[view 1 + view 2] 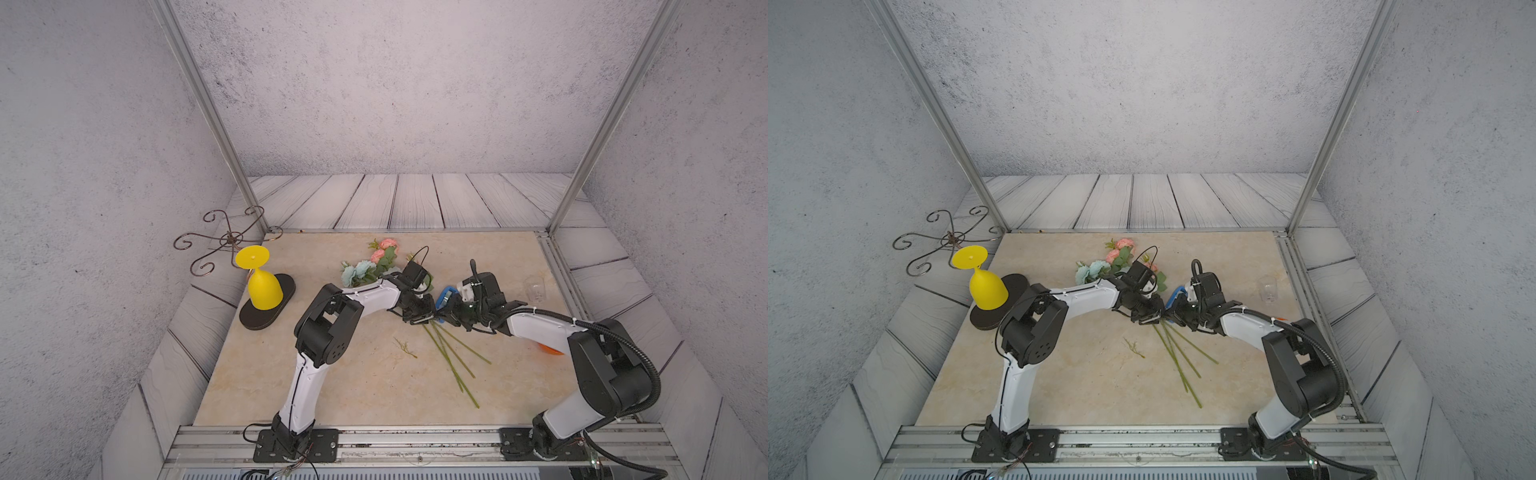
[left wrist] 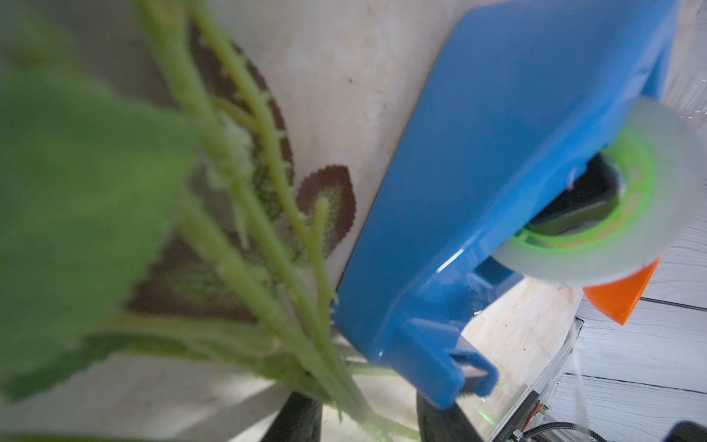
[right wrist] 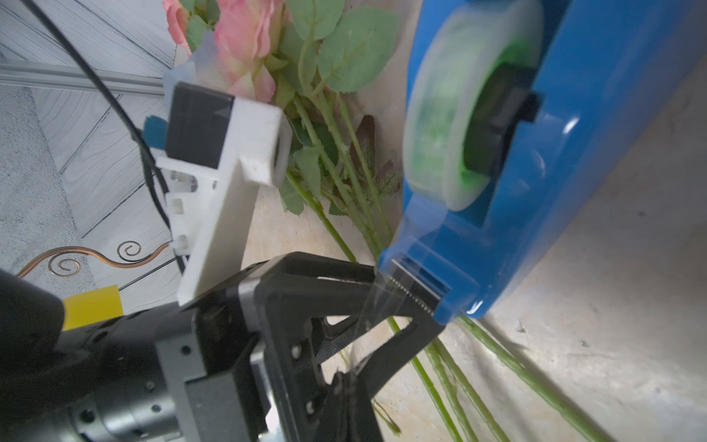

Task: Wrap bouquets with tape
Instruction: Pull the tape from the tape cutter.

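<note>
The bouquets lie across the middle of the table, pink and pale blue blooms at the far end and long green stems fanning toward the front. My left gripper straddles the stems, its dark fingers apart, so it is open. The blue dispenser with the tape stands right beside it; the pale roll shows in both wrist views. My right gripper is shut on a clear strip pulled from the cutter.
An upturned yellow goblet sits on a black oval base at the left, a curly wire stand behind it. A clear glass stands at the right, an orange object under my right arm, a loose sprig in front.
</note>
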You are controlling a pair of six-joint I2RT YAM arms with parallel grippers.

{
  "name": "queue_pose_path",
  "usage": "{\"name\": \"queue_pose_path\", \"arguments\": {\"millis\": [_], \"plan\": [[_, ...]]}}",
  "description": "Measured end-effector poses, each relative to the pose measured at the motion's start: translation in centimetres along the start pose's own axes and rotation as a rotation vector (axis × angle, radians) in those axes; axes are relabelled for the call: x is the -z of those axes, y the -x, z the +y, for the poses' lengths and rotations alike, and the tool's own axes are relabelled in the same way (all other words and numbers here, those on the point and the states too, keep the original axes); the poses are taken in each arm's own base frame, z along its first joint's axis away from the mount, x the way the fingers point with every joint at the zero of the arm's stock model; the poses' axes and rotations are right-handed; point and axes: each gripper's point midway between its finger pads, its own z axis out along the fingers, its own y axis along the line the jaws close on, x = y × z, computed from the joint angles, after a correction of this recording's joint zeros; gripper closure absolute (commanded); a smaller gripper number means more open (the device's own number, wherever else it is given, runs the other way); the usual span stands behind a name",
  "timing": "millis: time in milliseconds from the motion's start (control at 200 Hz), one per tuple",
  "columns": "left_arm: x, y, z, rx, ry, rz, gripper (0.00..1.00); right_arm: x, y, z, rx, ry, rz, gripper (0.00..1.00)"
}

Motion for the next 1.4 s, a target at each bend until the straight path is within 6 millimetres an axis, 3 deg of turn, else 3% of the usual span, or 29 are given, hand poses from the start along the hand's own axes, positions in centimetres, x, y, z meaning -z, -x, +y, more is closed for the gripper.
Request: {"name": "queue_pose_path", "arguments": {"millis": [335,560,796,1011,1106,1296,1396], "plan": [[0.1,0.1,0.0,0.008,0.003,0.001,0.56,0.7,-0.7,0.3,0.017,0.006,-0.035,0.95],[0.2,0.4,0.1,0.007,0.016,-0.007,0.56,0.1,-3.4,-3.5,-0.039,-0.048,0.015,0.95],[0.7,1.1,0.5,0.025,0.032,-0.031,0.56,0.2,-2.5,-1.3,-0.025,0.024,0.013,0.94],[1.0,1.3,1.0,0.060,0.034,-0.046,0.56,-0.1,-2.9,-1.7,-0.065,0.044,0.014,0.94],[2.1,1.5,0.8,0.062,0.039,-0.064,0.56,-0.3,-2.9,-1.8,-0.073,0.047,0.015,0.93],[6.1,2.3,-0.2,0.054,0.018,-0.119,0.57,-0.3,-2.8,-1.6,-0.082,0.046,0.016,0.93],[6.2,1.1,1.0,0.077,0.024,-0.105,0.55,-0.2,-2.5,-1.3,-0.079,0.043,0.013,0.92]]}}
